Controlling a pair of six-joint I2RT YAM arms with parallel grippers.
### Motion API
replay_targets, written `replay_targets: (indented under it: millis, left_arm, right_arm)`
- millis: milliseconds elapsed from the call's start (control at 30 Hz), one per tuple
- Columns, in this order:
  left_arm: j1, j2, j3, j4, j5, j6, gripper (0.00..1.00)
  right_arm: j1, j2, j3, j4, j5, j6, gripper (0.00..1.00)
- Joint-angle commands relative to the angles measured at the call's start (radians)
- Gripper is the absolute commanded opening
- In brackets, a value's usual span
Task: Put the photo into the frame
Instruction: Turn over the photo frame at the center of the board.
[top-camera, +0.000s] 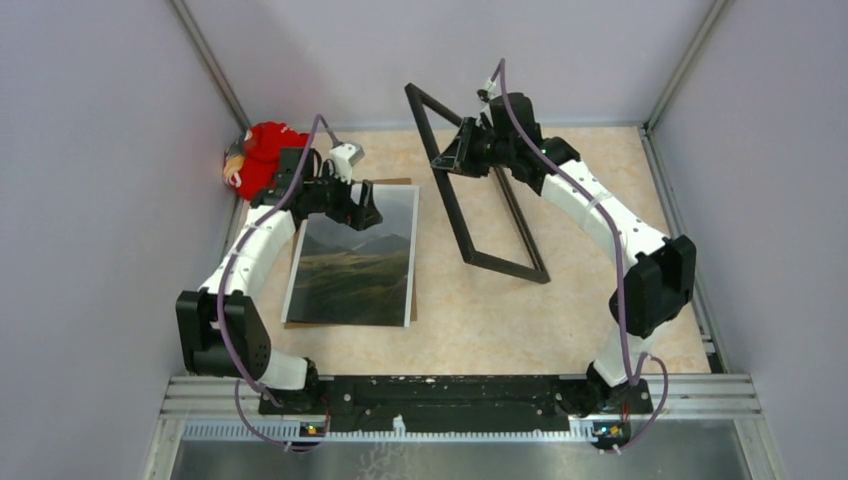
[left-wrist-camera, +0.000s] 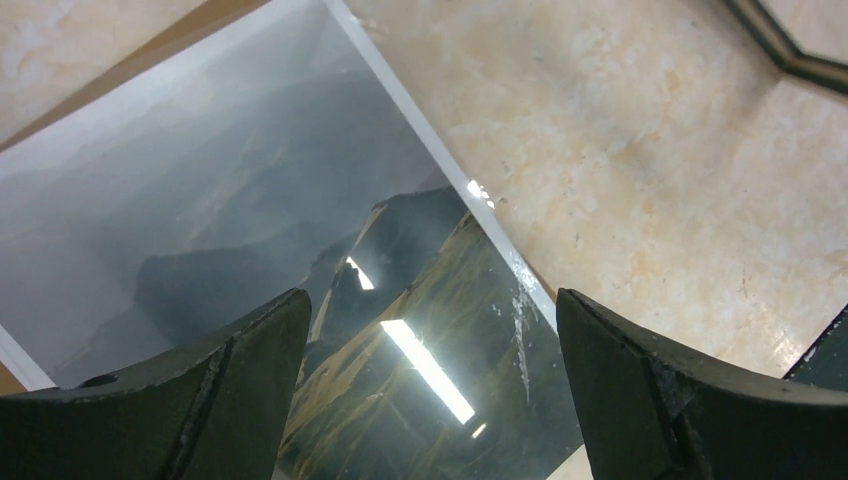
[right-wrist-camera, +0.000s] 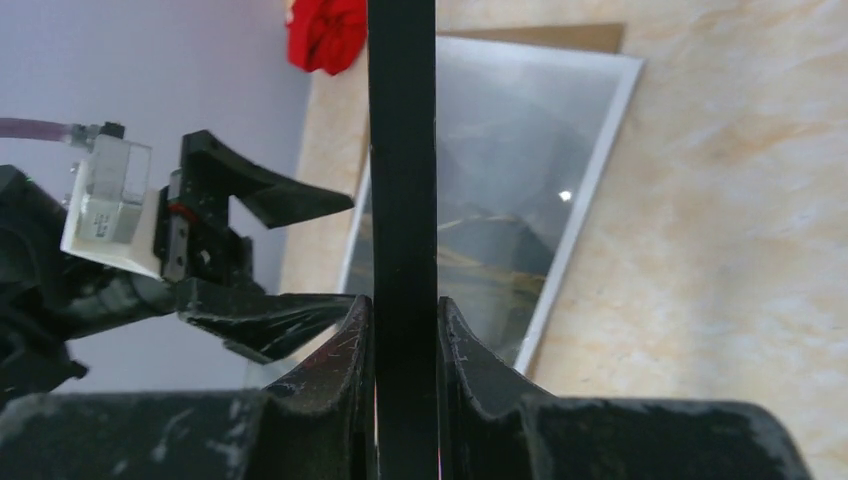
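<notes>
The photo (top-camera: 360, 262) of dark misty mountains lies face up on the table left of centre, on a brown backing board (top-camera: 396, 182). My left gripper (top-camera: 366, 212) hangs open just above the photo's far end; in the left wrist view its fingers straddle the glossy print (left-wrist-camera: 250, 200) without touching it, the gripper (left-wrist-camera: 430, 330) wide. The black frame (top-camera: 450, 205) stands tilted on one edge at the centre. My right gripper (top-camera: 447, 160) is shut on its raised side; the right wrist view shows the frame's bar (right-wrist-camera: 402, 150) pinched between the pads of the gripper (right-wrist-camera: 404, 310).
A red stuffed toy (top-camera: 262, 155) sits in the far left corner by the wall. Grey walls close in the table on three sides. The frame's corner (left-wrist-camera: 790, 50) shows at the top right of the left wrist view.
</notes>
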Motion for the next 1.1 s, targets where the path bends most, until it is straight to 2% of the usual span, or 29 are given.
replay_targets:
  millis: [0, 167, 333, 500, 600, 667, 767, 800, 1067]
  left_arm:
    - [-0.01, -0.068, -0.013, 0.07, 0.027, -0.053, 0.98]
    - [-0.043, -0.091, 0.008, 0.036, 0.052, -0.032, 0.99]
    - [-0.06, -0.129, -0.001, 0.075, 0.022, -0.042, 0.99]
    - [-0.105, -0.138, 0.024, 0.09, -0.001, -0.052, 0.99]
    - [-0.152, -0.142, 0.023, 0.163, -0.041, -0.085, 0.99]
    - [-0.185, -0.127, 0.046, 0.195, -0.082, -0.101, 0.99]
    - [-0.239, -0.078, 0.111, 0.205, -0.186, -0.11, 0.99]
    - [-0.25, -0.057, 0.141, 0.208, -0.208, -0.117, 0.99]
    - [-0.339, 0.13, 0.367, 0.242, -0.339, -0.137, 0.99]
  right_arm:
    - [-0.006, -0.048, 0.016, 0.152, -0.197, 0.22, 0.0]
    - [-0.008, -0.07, -0.048, 0.297, -0.294, 0.384, 0.0]
    - [-0.01, -0.105, -0.118, 0.405, -0.328, 0.488, 0.0]
    - [-0.049, -0.146, -0.256, 0.542, -0.355, 0.579, 0.0]
    - [-0.097, -0.155, -0.35, 0.617, -0.41, 0.628, 0.0]
    - [-0.12, -0.17, -0.393, 0.641, -0.424, 0.648, 0.06]
    - [-0.136, -0.192, -0.372, 0.534, -0.405, 0.564, 0.27]
    - [-0.138, -0.202, -0.363, 0.502, -0.397, 0.535, 0.31]
    - [-0.18, -0.256, -0.335, 0.294, -0.356, 0.387, 0.52]
